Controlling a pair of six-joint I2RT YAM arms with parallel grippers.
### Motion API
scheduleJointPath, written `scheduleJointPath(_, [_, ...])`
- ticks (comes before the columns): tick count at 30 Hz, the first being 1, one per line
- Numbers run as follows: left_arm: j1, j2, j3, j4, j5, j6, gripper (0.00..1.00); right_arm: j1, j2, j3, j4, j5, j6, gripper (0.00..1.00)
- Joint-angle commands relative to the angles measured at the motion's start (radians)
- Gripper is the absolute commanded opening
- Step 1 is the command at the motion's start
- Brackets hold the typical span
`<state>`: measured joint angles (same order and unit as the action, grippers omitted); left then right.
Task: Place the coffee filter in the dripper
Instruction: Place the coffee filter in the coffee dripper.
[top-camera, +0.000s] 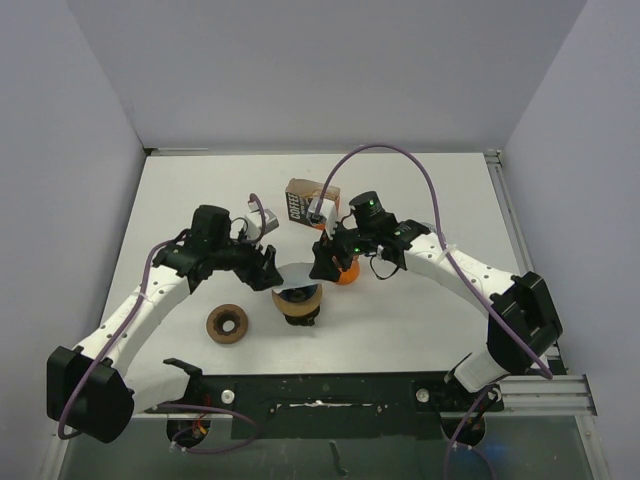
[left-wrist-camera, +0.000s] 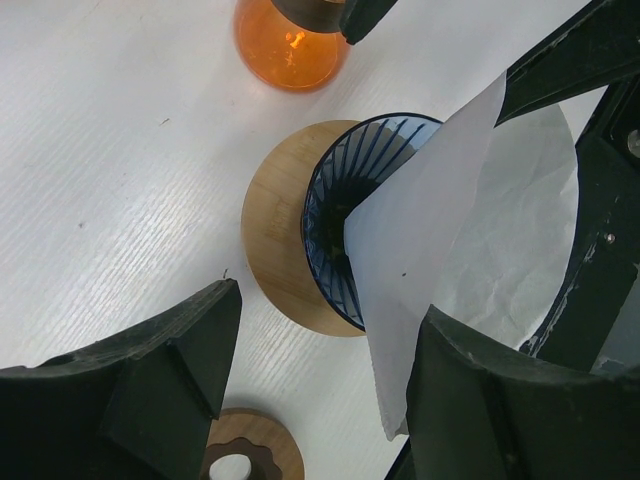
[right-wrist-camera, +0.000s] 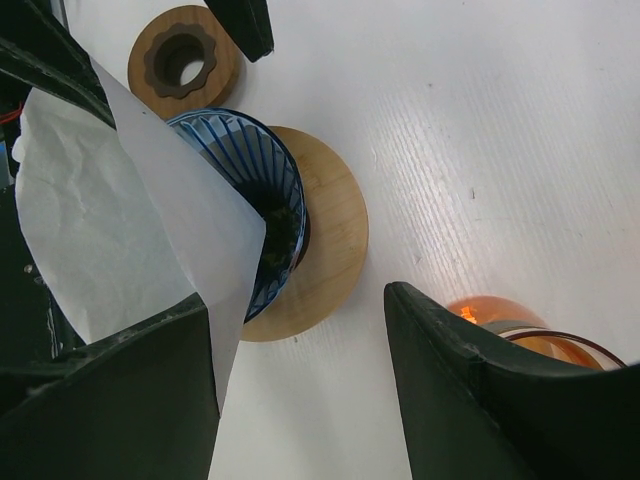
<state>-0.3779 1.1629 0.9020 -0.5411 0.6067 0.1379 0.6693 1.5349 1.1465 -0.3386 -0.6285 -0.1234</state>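
Observation:
The dripper (top-camera: 300, 302) is a blue ribbed glass cone (left-wrist-camera: 340, 190) on a round wooden base (right-wrist-camera: 335, 235), standing mid-table. A white paper coffee filter (left-wrist-camera: 430, 230) has its tip inside the cone and stands up out of it, fanned open. My left gripper (left-wrist-camera: 330, 305) is open, and the filter's lower edge rests against its right finger. On the other side my right gripper (right-wrist-camera: 298, 298) is open too, with the filter (right-wrist-camera: 110, 230) lying against its left finger. Seen from above, both grippers (top-camera: 268, 268) (top-camera: 325, 262) flank the filter (top-camera: 300, 272) closely.
An orange glass carafe (top-camera: 348, 275) stands just right of the dripper, beside the right gripper. A wooden ring with a scalloped hole (top-camera: 228, 323) lies to the left of the dripper. A brown coffee box (top-camera: 303, 199) stands farther back.

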Motion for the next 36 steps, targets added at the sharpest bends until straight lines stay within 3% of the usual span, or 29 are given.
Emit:
scheduleJointPath(1, [0.004, -0.027, 0.002, 0.047, 0.018, 0.005, 0.60, 0.006, 0.009, 0.047, 0.011, -0.015, -0.022, 0.60])
scheduleJointPath(36, [0.005, 0.056, 0.031, 0.077, -0.034, -0.081, 0.64, 0.024, 0.057, 0.078, 0.000, 0.058, 0.011, 0.60])
